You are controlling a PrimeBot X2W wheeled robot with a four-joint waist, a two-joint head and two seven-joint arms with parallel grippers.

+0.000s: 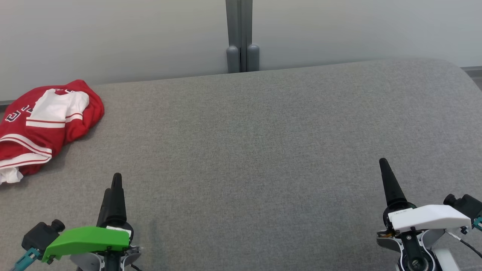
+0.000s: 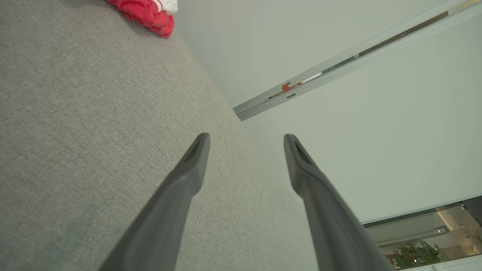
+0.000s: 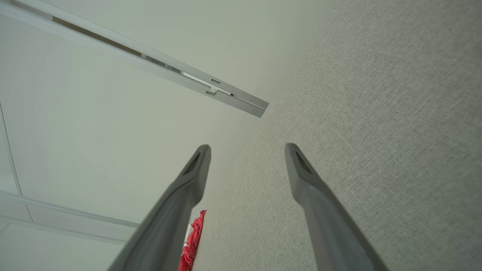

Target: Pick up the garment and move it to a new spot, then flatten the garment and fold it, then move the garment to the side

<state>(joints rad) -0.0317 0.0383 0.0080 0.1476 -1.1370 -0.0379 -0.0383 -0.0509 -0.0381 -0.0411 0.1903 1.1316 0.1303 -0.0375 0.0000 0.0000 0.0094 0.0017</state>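
Garment (image 1: 49,124) lay crumpled far left on the grey surface (image 1: 263,150); left gripper (image 2: 246,137) and right gripper (image 3: 247,148) stood wide open, empty.

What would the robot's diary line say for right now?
garment: bunched, red and white, far left of grey surface | left gripper: open, empty, apart from garment | right gripper: open, empty, apart from garment

garment (image 1: 49,124): smooth cloth | work surface (image 1: 244,150): coarse woven fabric, matt | wall (image 1: 113,37): smooth, matt
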